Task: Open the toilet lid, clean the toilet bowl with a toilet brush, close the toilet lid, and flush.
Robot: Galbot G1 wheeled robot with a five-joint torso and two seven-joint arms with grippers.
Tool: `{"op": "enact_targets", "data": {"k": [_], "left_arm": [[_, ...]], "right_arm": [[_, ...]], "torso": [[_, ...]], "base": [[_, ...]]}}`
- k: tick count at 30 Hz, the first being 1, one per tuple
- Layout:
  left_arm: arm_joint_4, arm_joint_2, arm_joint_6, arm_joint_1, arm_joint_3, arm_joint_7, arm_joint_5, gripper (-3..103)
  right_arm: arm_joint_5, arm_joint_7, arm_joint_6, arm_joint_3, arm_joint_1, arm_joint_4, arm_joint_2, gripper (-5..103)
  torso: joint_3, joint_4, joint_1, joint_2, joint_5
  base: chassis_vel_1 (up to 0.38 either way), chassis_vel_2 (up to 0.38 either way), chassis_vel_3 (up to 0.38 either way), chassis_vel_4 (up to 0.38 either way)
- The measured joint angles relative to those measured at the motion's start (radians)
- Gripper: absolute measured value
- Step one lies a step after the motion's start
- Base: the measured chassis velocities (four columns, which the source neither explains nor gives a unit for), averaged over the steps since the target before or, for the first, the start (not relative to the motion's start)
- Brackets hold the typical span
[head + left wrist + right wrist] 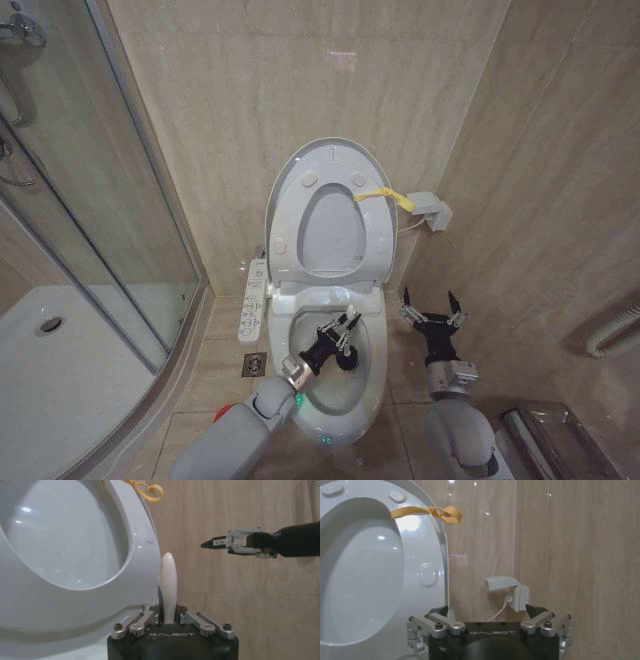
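Note:
The toilet lid stands raised against the wall, with the seat ring up in front of it and the yellow loop tag hanging at its right. Below it the toilet bowl lies uncovered. My left gripper is inside the bowl, shut on the white handle of the toilet brush. The brush's dark head is hard to tell apart from the fingers in the head view. To the right of the bowl my right gripper is open, holds nothing and points at the wall.
A white button panel runs along the bowl's left side, and a floor drain lies below it. Further left stands the glass shower enclosure. A white socket box is on the wall at right. A metal rack sits bottom right.

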Motion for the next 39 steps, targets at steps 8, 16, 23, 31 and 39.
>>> {"op": "enact_targets", "data": {"k": [8, 16, 23, 31, 39], "left_arm": [[0.073, -0.043, -0.022, -0.022, 0.020, 0.008, 0.002, 19], [0.139, -0.062, -0.033, -0.034, 0.029, 0.020, 0.017, 19], [0.156, -0.088, -0.036, -0.064, 0.027, 0.019, 0.023, 19], [0.172, -0.124, -0.034, -0.075, 0.026, 0.020, 0.020, 19], [0.271, -0.126, -0.050, -0.077, 0.008, 0.039, 0.037, 19]], "right_arm": [[0.000, 0.000, 0.000, 0.000, 0.000, 0.000, 0.000, 100], [0.000, 0.000, 0.000, 0.000, 0.000, 0.000, 0.000, 100], [0.000, 0.000, 0.000, 0.000, 0.000, 0.000, 0.000, 100], [0.000, 0.000, 0.000, 0.000, 0.000, 0.000, 0.000, 100], [0.000, 0.000, 0.000, 0.000, 0.000, 0.000, 0.000, 100]], "torso": [[0.000, 0.0000, 0.000, 0.000, -0.0001], [0.000, 0.0000, 0.000, 0.000, -0.0001], [0.000, -0.0001, 0.000, 0.000, 0.0000], [0.000, -0.0003, 0.000, 0.000, -0.0001], [0.000, 0.0001, 0.000, 0.000, -0.0002]], "base": [[0.000, 0.000, 0.000, 0.000], [0.000, 0.000, 0.000, 0.000], [0.000, 0.000, 0.000, 0.000], [0.000, 0.000, 0.000, 0.000], [0.000, 0.000, 0.000, 0.000]]}}
